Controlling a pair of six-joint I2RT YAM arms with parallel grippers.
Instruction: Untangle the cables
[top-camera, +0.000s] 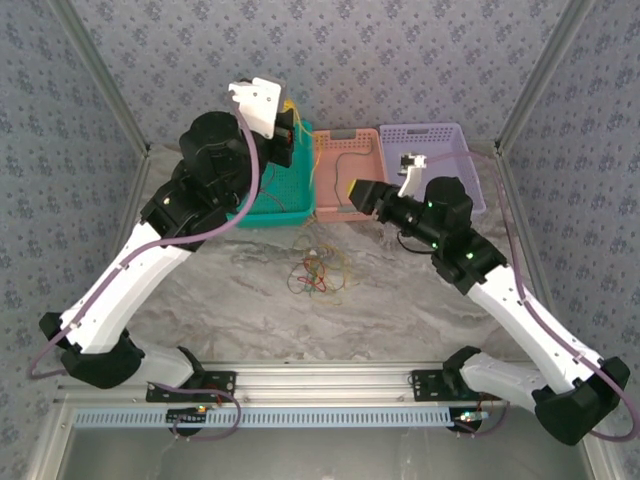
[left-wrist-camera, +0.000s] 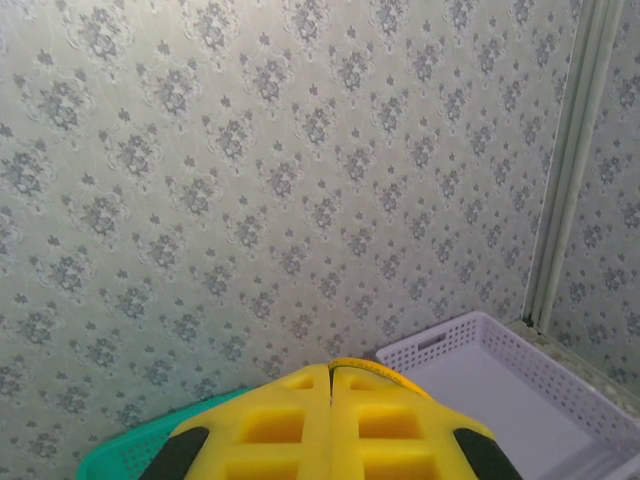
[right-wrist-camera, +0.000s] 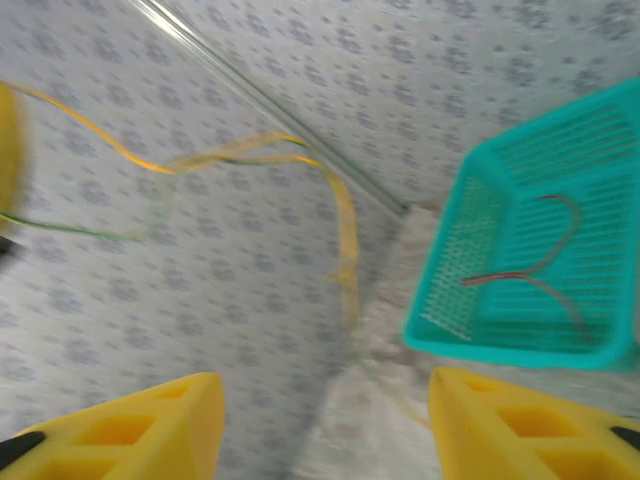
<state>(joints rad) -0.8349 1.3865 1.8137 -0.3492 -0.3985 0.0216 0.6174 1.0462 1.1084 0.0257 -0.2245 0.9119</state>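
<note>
Left hand (left-wrist-camera: 331, 380) pressed together, pinching yellow cable (right-wrist-camera: 345, 225) at tip. Cable droops just ahead of right hand (right-wrist-camera: 320, 392), which is spread, empty. Tangled cables (top-camera: 318, 272) on counter (top-camera: 400, 310), below and left of right hand. Light, limp, snag-prone: pinch free end, pull gently.

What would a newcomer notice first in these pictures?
Three baskets in a row by the back wall: green basket, pink basket, purple basket. In front, a small tangle of coloured cables lies on the marble table. The left end effector hangs shut above the green basket; the right end effector is open.
</note>
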